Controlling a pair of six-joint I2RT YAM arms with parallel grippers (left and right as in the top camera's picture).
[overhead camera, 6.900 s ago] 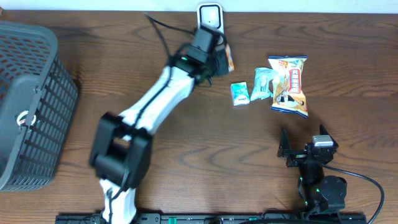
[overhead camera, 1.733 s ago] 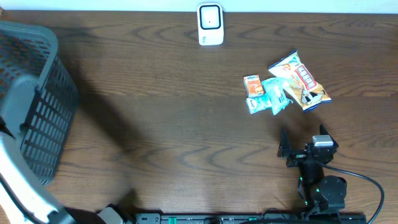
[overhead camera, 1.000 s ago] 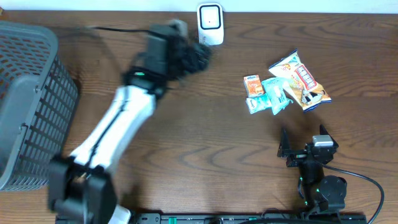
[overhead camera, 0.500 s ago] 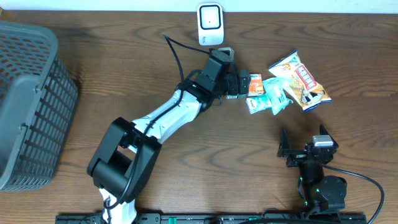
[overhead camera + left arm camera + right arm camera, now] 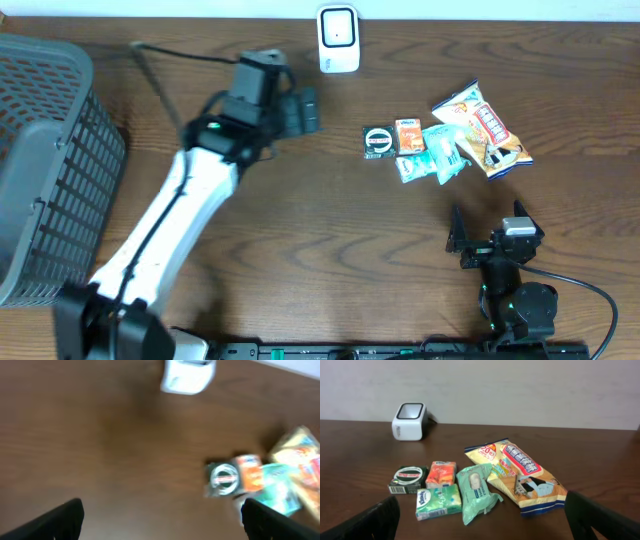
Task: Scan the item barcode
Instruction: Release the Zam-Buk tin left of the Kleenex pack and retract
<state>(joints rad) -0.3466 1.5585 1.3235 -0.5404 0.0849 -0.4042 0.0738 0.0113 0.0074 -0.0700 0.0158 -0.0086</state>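
The white barcode scanner (image 5: 338,40) stands at the table's far edge. A small black box (image 5: 378,141) with a round logo lies flat at the left end of a row of items, touching an orange pack (image 5: 407,136). My left gripper (image 5: 300,111) hovers left of that box and below-left of the scanner, open and empty. The blurred left wrist view shows the scanner (image 5: 187,375) and the black box (image 5: 223,479) ahead of my fingers (image 5: 65,517). My right gripper (image 5: 487,236) rests open near the front edge, facing the black box (image 5: 408,479) and the scanner (image 5: 409,421).
Beside the box lie a green tissue pack (image 5: 438,501), a pale green wipes pack (image 5: 477,492) and a yellow snack bag (image 5: 522,475). A grey mesh basket (image 5: 50,170) fills the left side of the table.
Half a second ago my left gripper was at the pile, beside the orange pack. It has since pulled back to the left, and the black box now lies on the table there.
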